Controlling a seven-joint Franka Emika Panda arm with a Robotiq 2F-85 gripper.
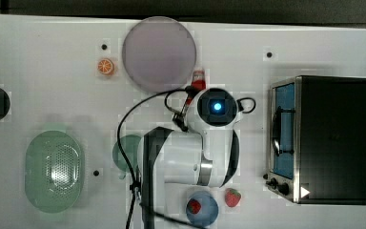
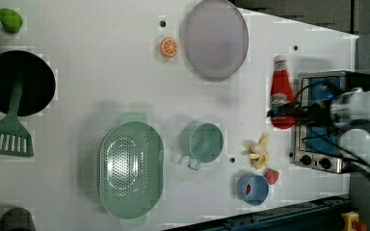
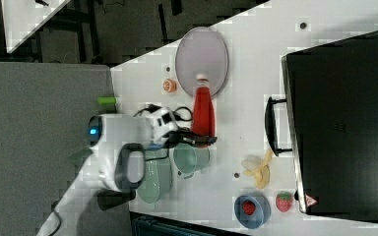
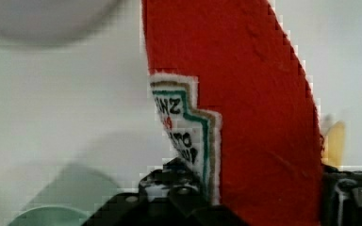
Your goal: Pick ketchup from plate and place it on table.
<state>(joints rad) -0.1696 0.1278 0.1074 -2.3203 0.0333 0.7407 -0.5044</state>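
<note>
Right in front of the wrist camera the ketchup fills the picture, its red body and white-edged label clamped between the black fingers, which stand part-way open around its lower body. In the left view the gripper grips the bottle near its base, and the bottle hangs over the worktop with its white cap pointing toward the top of the left view, clear of the plate. In the right view the bottle's cap lies over the plate's lower rim; whether it is above the rim or beside it I cannot tell from there.

Near the arm sit a green mug, a yellow banana toy, a strawberry and a small blue bowl. On the left view's right stands a toaster oven.

Farther off lie the green perforated basket, an orange slice just beside the plate, a black pan and a green spatula.
</note>
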